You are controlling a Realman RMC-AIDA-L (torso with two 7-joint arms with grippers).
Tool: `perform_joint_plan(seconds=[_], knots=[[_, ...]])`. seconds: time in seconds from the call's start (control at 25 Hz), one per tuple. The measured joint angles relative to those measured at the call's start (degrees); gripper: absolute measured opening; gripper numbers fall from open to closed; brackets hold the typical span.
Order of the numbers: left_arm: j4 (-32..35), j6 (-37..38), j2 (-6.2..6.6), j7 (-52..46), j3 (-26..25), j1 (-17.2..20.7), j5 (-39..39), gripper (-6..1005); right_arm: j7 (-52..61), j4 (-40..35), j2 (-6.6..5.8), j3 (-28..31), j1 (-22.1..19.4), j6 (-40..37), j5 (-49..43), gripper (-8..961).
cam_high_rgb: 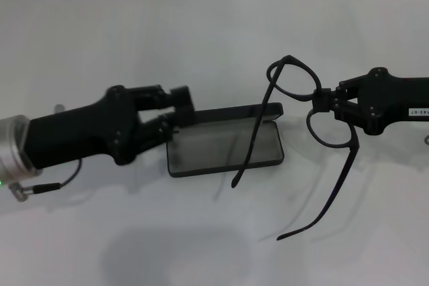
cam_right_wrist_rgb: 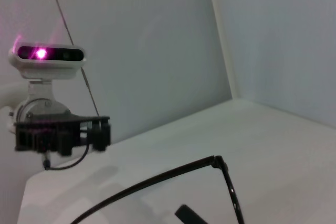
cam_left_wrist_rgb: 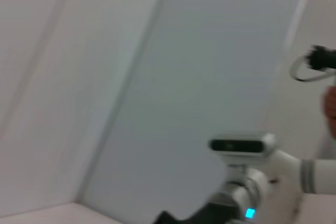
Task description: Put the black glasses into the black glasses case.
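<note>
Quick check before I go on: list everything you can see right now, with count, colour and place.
glasses: one, black, held in the air at the bridge, temples unfolded, one hanging over the case.
case: one, black with grey lining, open on the table centre.
table: one, white, under everything.
left gripper: one, black, at the case's left end, partly open and empty.
right gripper: one, black, to the right of the case, shut on the glasses.
</note>
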Motion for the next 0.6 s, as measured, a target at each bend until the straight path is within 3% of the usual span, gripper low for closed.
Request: perform_joint_plan(seconds=[0.36, 0.6], knots=[[-0.1, 1.1, 0.10, 4.7, 8.2, -4.1, 0.0, 237, -2.0, -0.1, -0.14, -0.9, 0.9, -1.5, 2.7, 66], [-0.1, 1.2, -0.33, 4.9, 9.3, -4.8, 0.0, 60, -2.1, -0.1, 0.02, -2.8, 1.3, -1.4, 3.1, 66]])
